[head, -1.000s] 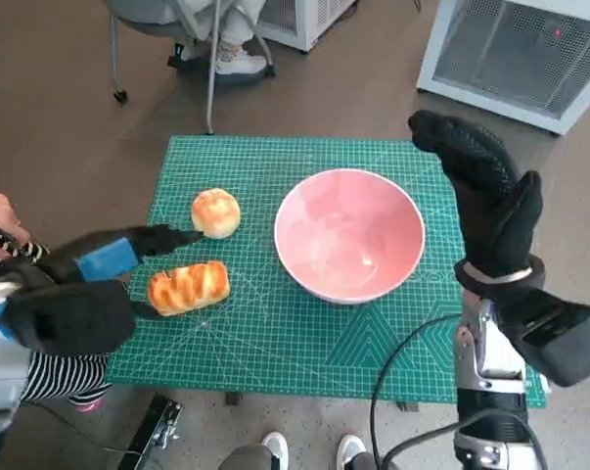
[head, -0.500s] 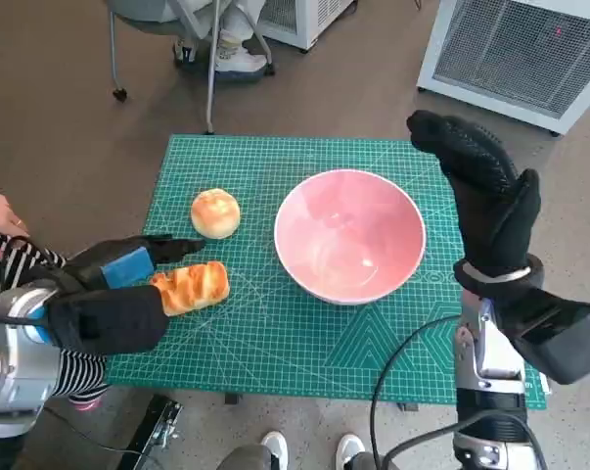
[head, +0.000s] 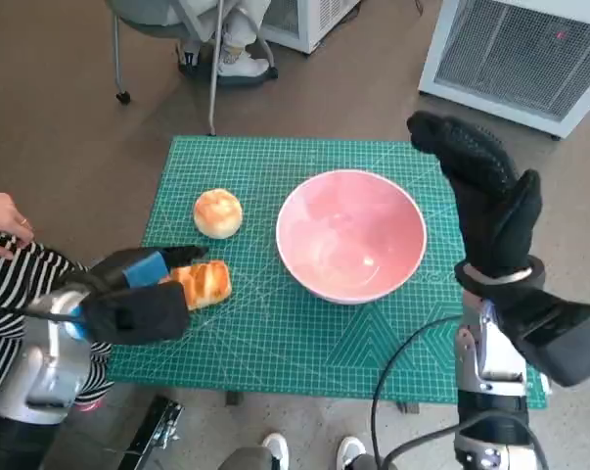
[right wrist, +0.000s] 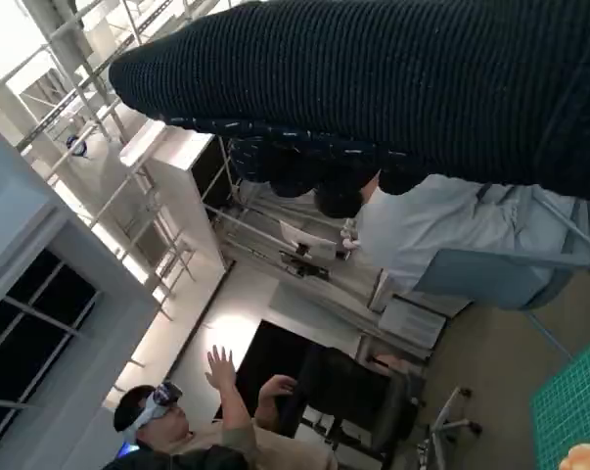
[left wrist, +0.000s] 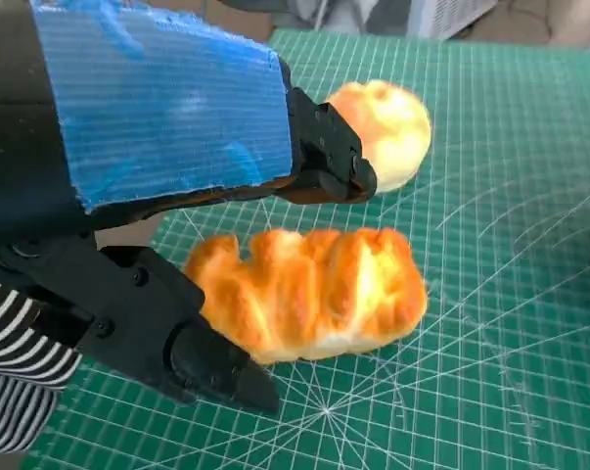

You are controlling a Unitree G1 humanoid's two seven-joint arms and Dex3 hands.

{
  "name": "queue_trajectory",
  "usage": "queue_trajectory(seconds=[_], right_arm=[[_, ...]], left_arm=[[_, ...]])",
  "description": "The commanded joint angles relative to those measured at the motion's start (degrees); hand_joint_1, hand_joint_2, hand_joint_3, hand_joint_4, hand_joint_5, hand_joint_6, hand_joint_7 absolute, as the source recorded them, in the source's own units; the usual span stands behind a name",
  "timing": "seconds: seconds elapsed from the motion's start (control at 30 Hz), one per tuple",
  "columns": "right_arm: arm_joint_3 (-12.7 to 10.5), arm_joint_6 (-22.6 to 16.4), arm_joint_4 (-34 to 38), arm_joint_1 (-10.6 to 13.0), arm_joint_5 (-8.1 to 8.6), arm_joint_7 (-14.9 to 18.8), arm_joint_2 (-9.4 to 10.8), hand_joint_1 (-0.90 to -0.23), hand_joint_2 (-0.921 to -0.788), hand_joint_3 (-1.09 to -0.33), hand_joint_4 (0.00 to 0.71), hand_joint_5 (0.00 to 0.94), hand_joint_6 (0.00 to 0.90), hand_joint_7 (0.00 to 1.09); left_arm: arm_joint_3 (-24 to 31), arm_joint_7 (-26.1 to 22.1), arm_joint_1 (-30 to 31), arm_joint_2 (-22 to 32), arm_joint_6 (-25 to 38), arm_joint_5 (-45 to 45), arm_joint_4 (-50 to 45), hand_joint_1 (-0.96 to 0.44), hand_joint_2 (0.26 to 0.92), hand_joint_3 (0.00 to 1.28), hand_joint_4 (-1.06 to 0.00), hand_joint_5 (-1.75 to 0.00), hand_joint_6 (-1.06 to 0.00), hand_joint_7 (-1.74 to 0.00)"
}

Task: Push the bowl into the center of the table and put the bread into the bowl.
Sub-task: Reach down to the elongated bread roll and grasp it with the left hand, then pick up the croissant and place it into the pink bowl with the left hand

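Since a second ago the left hand point(head: 138, 292) has lowered and now straddles the long bread point(head: 203, 284) beside the pink bowl point(head: 351, 235), fingers apart; right hand point(head: 485, 201) hovers spread, empty

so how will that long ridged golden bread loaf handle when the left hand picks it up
The long ridged golden bread loaf looks soft and puffy, so it would probably dent if squeezed. It lies flat on the green cutting mat, so rolling seems unlikely. The left hand has fingers either side of it, apparently apart.
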Motion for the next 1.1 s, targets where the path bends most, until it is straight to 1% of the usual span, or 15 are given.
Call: queue_trajectory(seconds=[0.03, 0.1, 0.13, 0.17, 0.2, 0.23, 0.27, 0.4, 0.5, 0.77, 0.8, 0.87, 0.97, 1.0, 1.1], right_arm=[[0.0, 0.9, 0.1, 2.0, -0.14, -0.1, -0.2, -0.701, -0.921, -0.666, 0.145, 0.002, 0.143, 0.34], [0.0, 0.9, 0.1, 2.0, -0.15, -0.1, -0.3, -0.698, -0.921, -0.666, 0.145, 0.002, 0.140, 0.34], [-0.1, 0.9, 0.1, 2.0, -0.14, -0.1, -0.3, -0.696, -0.921, -0.666, 0.145, 0.002, 0.138, 0.34], [-0.1, 0.9, 0.2, 2.1, -0.11, -0.1, -0.3, -0.694, -0.921, -0.666, 0.145, 0.002, 0.137, 0.34], [-0.1, 0.9, 0.2, 2.0, -0.11, -0.1, -0.3, -0.693, -0.921, -0.666, 0.145, 0.002, 0.136, 0.34], [-0.1, 0.9, 0.3, 2.0, -0.10, -0.1, -0.3, -0.692, -0.921, -0.666, 0.145, 0.002, 0.135, 0.34], [-0.1, 0.8, 0.3, 2.0, -0.16, -0.1, -0.3, -0.691, -0.921, -0.666, 0.145, 0.002, 0.134, 0.34], [-0.1, 0.8, 0.5, 2.0, -0.37, -0.3, -0.2, -0.687, -0.921, -0.665, 0.146, 0.002, 0.128, 0.34], [0.0, 0.7, 0.5, 2.1, -0.50, -0.4, 0.0, -0.686, -0.921, -0.666, 0.146, 0.002, 0.126, 0.34], [0.0, 0.5, 0.8, 2.0, -0.55, -0.4, 0.0, -0.684, -0.921, -0.673, 0.145, 0.001, 0.119, 0.35], [-0.1, 0.5, 0.9, 2.0, -0.54, -0.4, 0.0, -0.684, -0.921, -0.674, 0.145, 0.001, 0.118, 0.35], [0.0, 0.5, 0.9, 2.0, -0.56, -0.4, 0.0, -0.684, -0.921, -0.675, 0.144, 0.000, 0.118, 0.35], [0.0, 0.5, 0.7, 2.1, -0.62, -0.5, 0.1, -0.684, -0.921, -0.676, 0.143, 0.000, 0.118, 0.35], [0.0, 0.5, 0.6, 2.1, -0.61, -0.5, 0.1, -0.684, -0.921, -0.676, 0.142, 0.000, 0.117, 0.35], [0.0, 0.4, 0.6, 2.2, -0.53, -0.4, 0.1, -0.684, -0.921, -0.676, 0.142, 0.000, 0.117, 0.36]], left_arm=[[-2.5, 3.8, -0.5, -1.9, -1.0, 3.4, 4.1, -0.18, 0.801, 0.01, -0.56, -0.32, -0.53, -0.18], [-2.4, 4.6, -0.3, -2.0, -1.5, 3.8, 4.0, -0.13, 0.809, 0.00, -0.57, -0.59, -0.50, -0.44], [-2.3, 4.8, -0.2, -2.0, -1.7, 3.9, 4.0, -0.11, 0.811, 0.00, -0.58, -0.68, -0.49, -0.56], [-2.2, 5.2, 0.1, -2.0, -2.2, 4.0, 3.7, -0.11, 0.812, 0.00, -0.58, -0.72, -0.48, -0.60], [-2.0, 5.5, 0.3, -2.0, -2.5, 4.0, 3.6, -0.01, 0.834, 0.01, -0.61, -0.81, -0.48, -0.66], [-1.8, 6.1, 0.6, -1.9, -3.2, 3.9, 3.4, 0.13, 0.865, 0.02, -0.65, -0.95, -0.48, -0.75], [-1.5, 6.7, 0.9, -1.8, -4.0, 3.8, 3.3, 0.08, 0.885, 0.04, -0.69, -1.03, -0.51, -0.89], [-0.9, 8.3, 1.5, -1.3, -6.4, 3.4, 3.4, 0.02, 0.896, 0.06, -0.75, -1.17, -0.61, -0.98], [-0.1, 9.2, 1.9, -1.0, -8.3, 2.9, 3.5, 0.01, 0.897, 0.07, -0.76, -1.20, -0.64, -1.00], [2.5, 10.4, 2.9, -0.9, -11.5, 1.4, 2.2, 0.00, 0.858, 0.11, -0.80, -1.18, -0.71, -0.96], [2.9, 10.4, 3.0, -0.9, -11.8, 1.2, 1.9, 0.00, 0.822, 0.17, -0.81, -1.17, -0.71, -0.97], [4.0, 10.6, 3.4, -1.0, -12.4, 0.7, 0.6, 0.00, 0.784, 0.24, -0.82, -1.15, -0.70, -1.01], [5.1, 10.9, 3.6, -1.2, -13.3, 0.1, -0.6, 0.00, 0.767, 0.27, -0.83, -1.11, -0.69, -1.05], [5.6, 11.1, 3.7, -1.3, -13.7, -0.1, -1.3, 0.00, 0.778, 0.26, -0.81, -1.12, -0.67, -1.09], [6.9, 11.7, 3.4, -1.9, -14.4, -0.8, -3.3, 0.00, 0.779, 0.25, -0.83, -1.07, -0.66, -1.12]])
